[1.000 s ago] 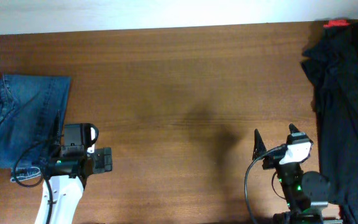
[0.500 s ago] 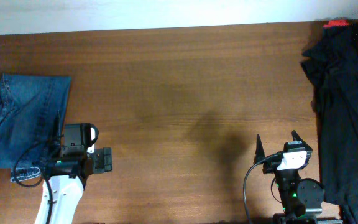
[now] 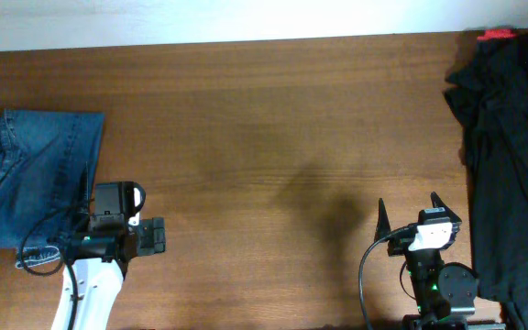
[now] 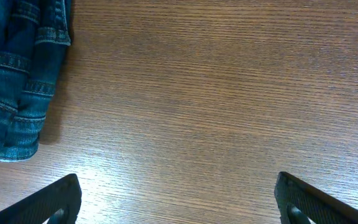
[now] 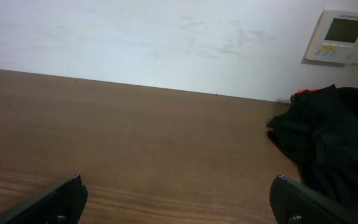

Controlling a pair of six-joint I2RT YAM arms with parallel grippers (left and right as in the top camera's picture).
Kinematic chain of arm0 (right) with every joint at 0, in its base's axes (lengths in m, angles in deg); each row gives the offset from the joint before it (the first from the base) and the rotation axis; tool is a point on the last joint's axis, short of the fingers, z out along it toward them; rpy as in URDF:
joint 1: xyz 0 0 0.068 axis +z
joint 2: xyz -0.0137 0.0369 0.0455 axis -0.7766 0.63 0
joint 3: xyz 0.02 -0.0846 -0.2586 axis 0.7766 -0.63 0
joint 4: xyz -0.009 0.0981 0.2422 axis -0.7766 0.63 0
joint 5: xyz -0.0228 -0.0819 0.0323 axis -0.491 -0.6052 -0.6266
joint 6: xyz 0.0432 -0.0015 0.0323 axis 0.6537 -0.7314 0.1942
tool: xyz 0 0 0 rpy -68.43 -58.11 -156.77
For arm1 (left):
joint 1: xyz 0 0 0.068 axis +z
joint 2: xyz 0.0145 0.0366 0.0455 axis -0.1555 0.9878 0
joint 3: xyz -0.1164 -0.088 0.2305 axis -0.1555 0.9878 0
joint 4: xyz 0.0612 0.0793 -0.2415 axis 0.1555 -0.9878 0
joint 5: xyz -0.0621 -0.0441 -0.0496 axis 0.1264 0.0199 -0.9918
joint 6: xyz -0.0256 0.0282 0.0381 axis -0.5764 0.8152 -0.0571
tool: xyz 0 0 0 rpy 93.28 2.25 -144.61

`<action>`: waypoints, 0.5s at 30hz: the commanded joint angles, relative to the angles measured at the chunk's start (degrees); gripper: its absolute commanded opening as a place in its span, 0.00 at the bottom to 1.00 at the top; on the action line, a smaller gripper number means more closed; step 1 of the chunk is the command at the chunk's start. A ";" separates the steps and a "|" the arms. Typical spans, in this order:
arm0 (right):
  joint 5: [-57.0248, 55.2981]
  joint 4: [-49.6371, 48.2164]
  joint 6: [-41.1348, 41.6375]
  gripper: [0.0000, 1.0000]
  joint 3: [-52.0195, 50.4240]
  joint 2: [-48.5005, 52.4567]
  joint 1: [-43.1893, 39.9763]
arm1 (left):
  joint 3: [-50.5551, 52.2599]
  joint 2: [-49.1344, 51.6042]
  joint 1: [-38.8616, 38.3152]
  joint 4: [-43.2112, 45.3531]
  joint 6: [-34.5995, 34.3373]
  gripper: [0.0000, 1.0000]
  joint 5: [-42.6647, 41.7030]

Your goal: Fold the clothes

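The blue denim jeans (image 3: 30, 174) lie folded in a compact bundle at the table's left edge. They also show at the upper left of the left wrist view (image 4: 17, 74), with tan stitching and layered hems. My left gripper (image 3: 154, 236) is open and empty over bare wood, just right of the jeans and apart from them; its fingers sit wide apart in the left wrist view (image 4: 179, 205). My right gripper (image 3: 408, 206) is open and empty near the front right of the table, its fingers spread in the right wrist view (image 5: 179, 202).
A heap of black clothes (image 3: 507, 156) covers the table's right side, also in the right wrist view (image 5: 328, 137). A small red item (image 3: 496, 35) sits at the back right corner. A white wall with a thermostat (image 5: 342, 36) stands behind the table.
My right arm has drawn back a little toward the front edge, still open. The left arm and the jeans have not moved.
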 commanded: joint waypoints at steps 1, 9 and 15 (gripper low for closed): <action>-0.90 0.39 -0.35 0.99 -0.26 -0.55 0.37 | 0.22 0.00 0.13 0.11 -0.35 0.99 0.39; -0.90 0.39 -0.35 0.99 -0.26 -0.55 0.37 | 0.24 -4.15 0.00 0.09 -0.35 0.99 0.39; -0.90 0.39 -0.35 0.99 -0.26 -0.55 0.37 | 0.39 -14.86 -0.61 0.07 -0.35 0.99 0.39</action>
